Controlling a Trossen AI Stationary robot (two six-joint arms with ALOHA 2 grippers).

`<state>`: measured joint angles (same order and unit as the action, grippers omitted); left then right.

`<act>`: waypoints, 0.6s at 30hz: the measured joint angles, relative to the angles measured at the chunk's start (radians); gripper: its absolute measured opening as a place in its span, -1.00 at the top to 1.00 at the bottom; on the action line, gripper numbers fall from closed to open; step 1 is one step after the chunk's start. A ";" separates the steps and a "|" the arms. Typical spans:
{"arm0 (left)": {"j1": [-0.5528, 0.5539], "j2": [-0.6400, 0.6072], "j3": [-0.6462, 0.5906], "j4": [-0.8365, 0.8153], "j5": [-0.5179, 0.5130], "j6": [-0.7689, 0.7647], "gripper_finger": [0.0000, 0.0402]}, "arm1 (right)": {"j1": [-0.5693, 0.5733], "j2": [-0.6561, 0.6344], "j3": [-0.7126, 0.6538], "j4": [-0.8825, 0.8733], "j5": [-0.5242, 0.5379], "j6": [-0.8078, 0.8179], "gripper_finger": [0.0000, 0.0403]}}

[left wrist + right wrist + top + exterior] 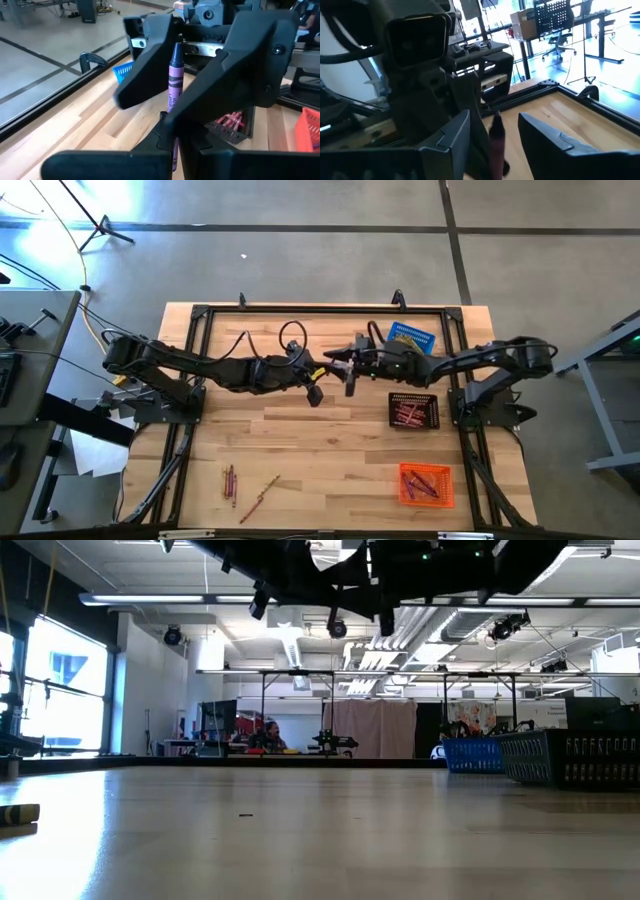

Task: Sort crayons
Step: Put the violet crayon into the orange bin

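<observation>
A purple crayon (174,80) stands upright in the air above the table's middle, its pointed tip up. My left gripper (171,131), reaching in from the left (322,374), is shut on it. My right gripper (495,142) comes from the right (346,366) and is open. Its two fingers stand on either side of the same crayon (496,137), with a gap on each side. A few loose crayons (232,480) lie on the wood near the front left. Red and pink crayons fill the black basket (413,411), and others lie in the orange basket (426,485). My left gripper pinches the purple crayon between its two fingers at the wrapped shaft below its middle (173,112). The fingers come level from the table's left and lie across the crayon. The crayon stands upright, lifted clear of the table, its tip above the fingers and its butt end (175,155) below them.
A blue basket (412,337) sits at the far right, behind the black one. A black metal frame (200,315) runs round the table's edge. Bare wood lies between the loose crayons and the baskets. People and furniture show in the room beyond.
</observation>
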<state>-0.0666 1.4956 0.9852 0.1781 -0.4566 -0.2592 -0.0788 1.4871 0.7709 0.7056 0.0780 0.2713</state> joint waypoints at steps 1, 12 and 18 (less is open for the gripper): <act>0.000 0.000 0.000 -0.001 0.000 0.000 1.00 | 0.000 0.008 0.014 -0.009 0.000 -0.002 0.26; -0.004 0.000 0.000 -0.001 0.003 0.008 0.92 | -0.006 0.017 0.054 -0.076 0.001 -0.018 0.94; -0.004 0.000 0.000 0.001 0.002 0.023 0.79 | -0.064 -0.046 0.054 -0.242 -0.019 -0.019 0.98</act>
<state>-0.0709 1.4955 0.9848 0.1793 -0.4549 -0.2364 -0.1432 1.4407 0.8249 0.4640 0.0592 0.2520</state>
